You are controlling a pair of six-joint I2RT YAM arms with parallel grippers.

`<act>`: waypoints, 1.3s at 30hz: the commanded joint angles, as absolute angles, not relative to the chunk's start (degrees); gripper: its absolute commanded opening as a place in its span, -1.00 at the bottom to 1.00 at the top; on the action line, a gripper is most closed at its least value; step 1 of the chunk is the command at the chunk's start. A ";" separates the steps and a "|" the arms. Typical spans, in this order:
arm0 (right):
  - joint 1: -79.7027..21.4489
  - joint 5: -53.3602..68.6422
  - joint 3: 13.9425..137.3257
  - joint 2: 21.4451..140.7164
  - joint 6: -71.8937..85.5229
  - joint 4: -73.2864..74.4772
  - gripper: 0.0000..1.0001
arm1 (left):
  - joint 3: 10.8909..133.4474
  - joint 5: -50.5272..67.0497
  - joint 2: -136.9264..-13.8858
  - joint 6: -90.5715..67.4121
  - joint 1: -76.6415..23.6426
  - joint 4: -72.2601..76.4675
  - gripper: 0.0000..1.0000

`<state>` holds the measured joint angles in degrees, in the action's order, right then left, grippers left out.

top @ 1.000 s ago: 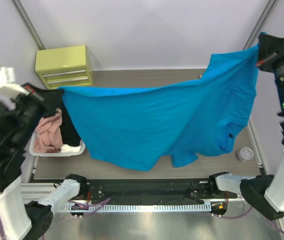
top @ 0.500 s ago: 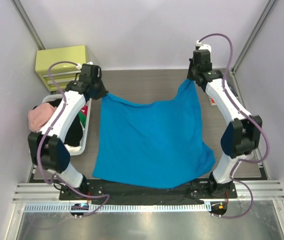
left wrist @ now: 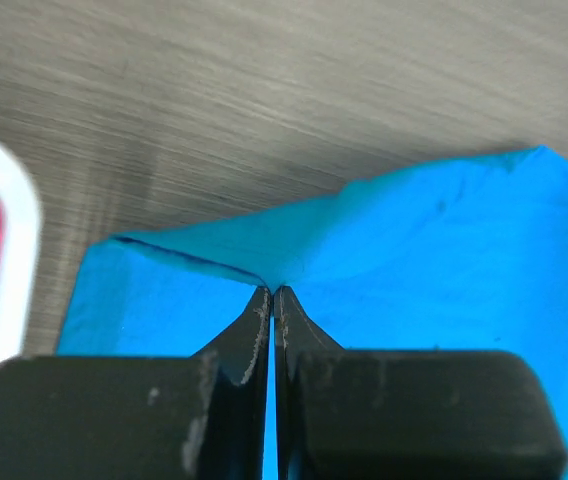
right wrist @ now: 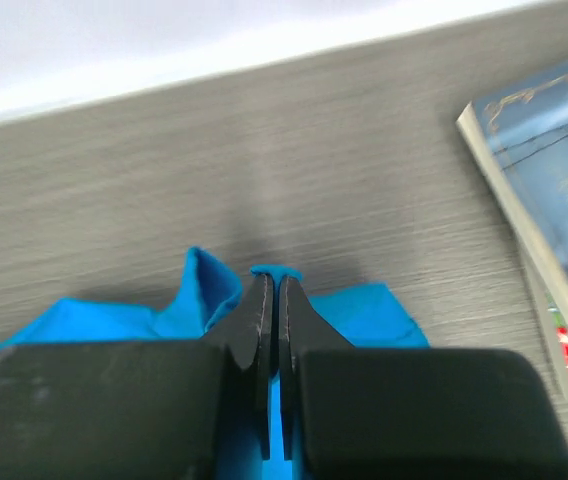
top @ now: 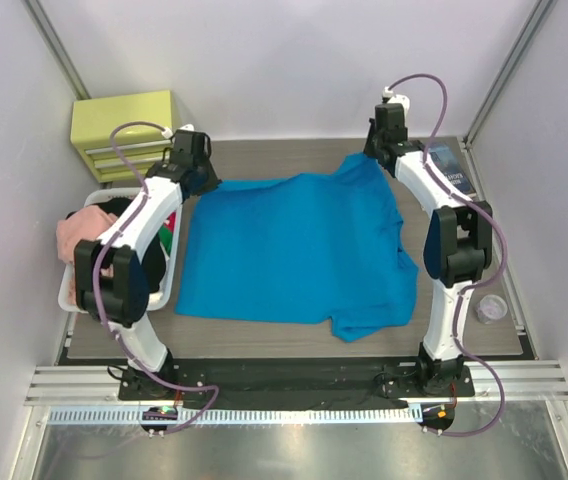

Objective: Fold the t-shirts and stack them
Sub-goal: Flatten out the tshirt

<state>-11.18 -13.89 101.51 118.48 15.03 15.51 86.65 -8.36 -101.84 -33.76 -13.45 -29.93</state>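
Note:
A turquoise-blue t-shirt (top: 294, 250) lies partly on the wooden table, its far edge held up, a sleeve bunched at its near right corner. My left gripper (top: 207, 183) is shut on its far left edge, and in the left wrist view the blue cloth (left wrist: 434, 260) is pinched at the tips of that gripper (left wrist: 271, 291). My right gripper (top: 372, 155) is shut on the far right edge; in the right wrist view a small fold of the shirt (right wrist: 204, 290) pokes out at the tips of the gripper (right wrist: 273, 277). More t-shirts, pink (top: 76, 236), black and red, sit in a white basket (top: 169, 285) at the left.
A yellow-green drawer unit (top: 129, 130) stands at the far left corner. Dark-covered books (top: 451, 168) lie at the far right, next to my right gripper, and show in the right wrist view as a book (right wrist: 554, 190). A small round lid (top: 487, 309) rests near the right edge.
Both arms have swung from high near the camera to the far side of the table and lowered. The blue shirt went from hanging stretched in the air to lying partly on the table, its far edge still held up by both grippers.

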 commanded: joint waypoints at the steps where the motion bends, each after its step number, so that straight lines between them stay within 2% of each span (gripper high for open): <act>1: -10.90 -13.27 105.47 105.13 14.15 12.92 -0.97 | 83.60 -10.19 -89.23 -32.34 -13.01 -26.72 -1.00; 9: -10.99 -11.95 96.86 87.82 15.29 15.29 -0.98 | 62.95 -6.51 -61.92 -43.48 -13.18 -22.94 -1.00; 16: -10.99 -12.57 94.84 80.34 19.76 17.58 -0.97 | 48.88 -6.50 -47.84 -59.32 -13.18 -21.09 -0.99; 23: -10.99 -19.50 92.99 76.46 25.03 22.57 -0.97 | 56.86 -14.50 -45.96 -58.10 -13.01 -33.48 -0.99; 27: -10.99 -22.85 92.99 77.08 24.62 24.78 -0.98 | 60.37 -14.24 -47.81 -55.90 -12.92 -33.31 -0.99; 39: -10.99 -19.16 92.72 80.32 22.33 26.10 -0.97 | 63.28 -12.31 -51.85 -52.91 -12.04 -32.52 -0.99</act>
